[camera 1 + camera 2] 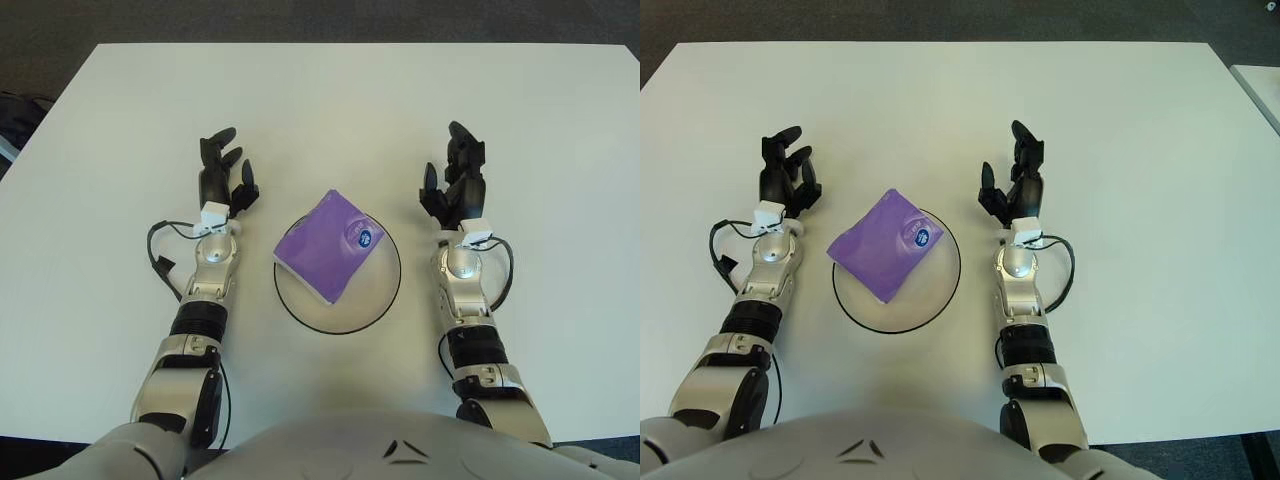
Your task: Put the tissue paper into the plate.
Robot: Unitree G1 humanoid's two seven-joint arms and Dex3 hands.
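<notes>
Left hand (pixel 223 173) and right hand (pixel 456 185) extend forward, fingers relaxed.

We can read no text anywhere. The purple tissue packet (pixel 330 245) carries a small round blue emblem (pixel 365 238) near one corner, but its markings are too small for us to make out.

The white surface (pixel 320 110) is evenly and brightly lit from overhead. Only faint, soft shadows are cast beneath the arms. No glare or blur is seen; focus is sharp throughout.
</notes>
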